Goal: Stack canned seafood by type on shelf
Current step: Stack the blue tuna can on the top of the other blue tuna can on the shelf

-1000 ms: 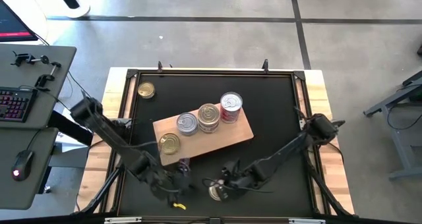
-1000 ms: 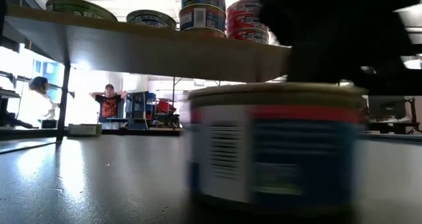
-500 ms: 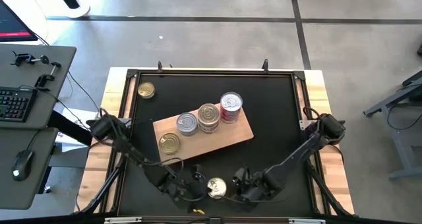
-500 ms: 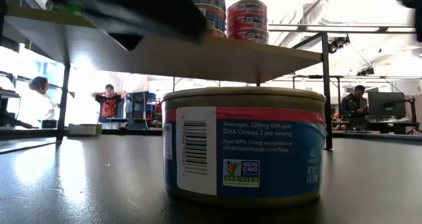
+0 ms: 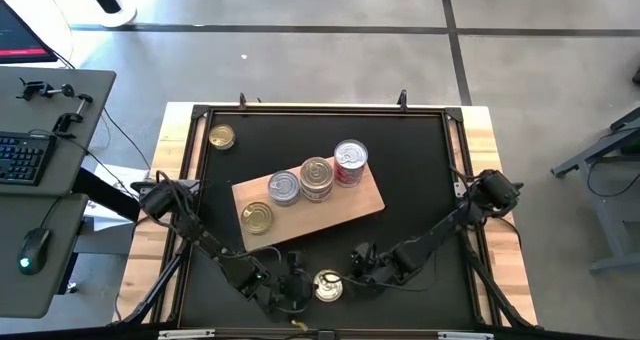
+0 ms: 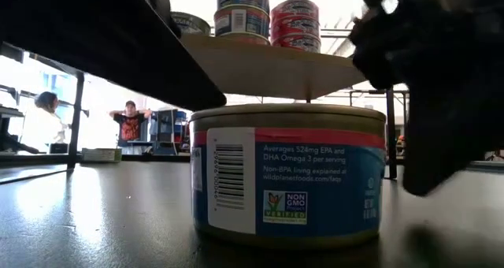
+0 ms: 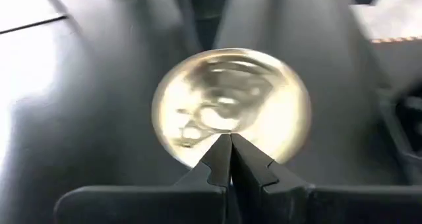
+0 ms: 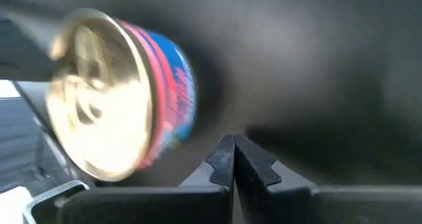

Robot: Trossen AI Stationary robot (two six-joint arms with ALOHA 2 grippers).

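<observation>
While both tools stay pressed together, left tool and right tool flank the tin

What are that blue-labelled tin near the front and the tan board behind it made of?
The tin looks like metal: its gold lid is shiny and mirror-like, and the side wears a glossy printed paper or film label, blue with a red band. The board looks like pale, matte wood, though whether solid or veneered cannot be told.
</observation>
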